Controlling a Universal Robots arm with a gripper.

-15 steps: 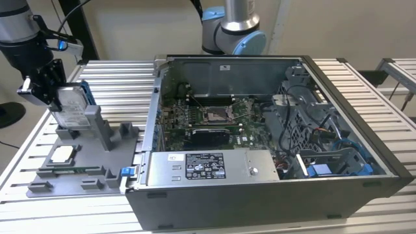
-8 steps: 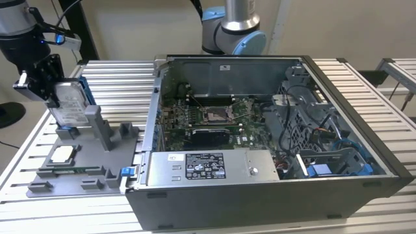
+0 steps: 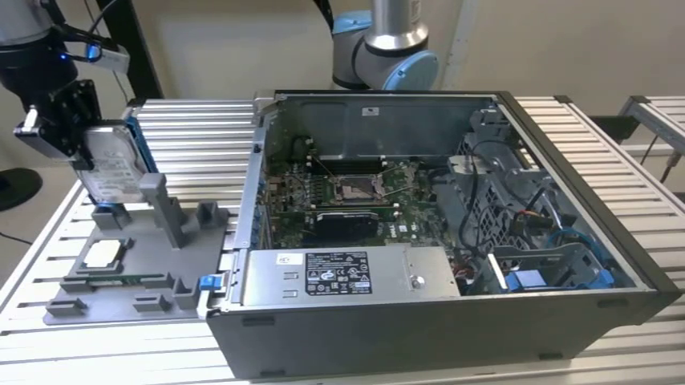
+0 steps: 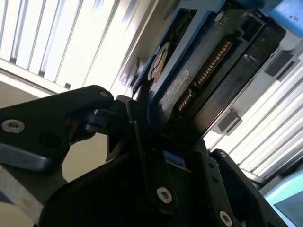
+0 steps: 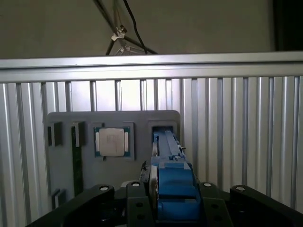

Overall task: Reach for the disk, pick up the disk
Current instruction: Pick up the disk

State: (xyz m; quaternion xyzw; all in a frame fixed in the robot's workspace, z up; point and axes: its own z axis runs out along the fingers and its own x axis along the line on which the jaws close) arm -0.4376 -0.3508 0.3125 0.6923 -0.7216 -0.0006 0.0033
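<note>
The disk point(image 3: 114, 167) stands upright on edge, clamped across its blue-framed sides by the gripper point(image 5: 174, 207), whose black fingers point(image 5: 137, 203) are closed narrowly on it. It hangs over the far edge of the grey fixture plate point(image 3: 160, 277); whether it still touches its slot there, I cannot tell. The small square chip point(image 5: 111, 141) lies on the plate. The open computer case point(image 3: 450, 265) stands just beside the plate on the slatted table point(image 3: 192, 120).
</note>
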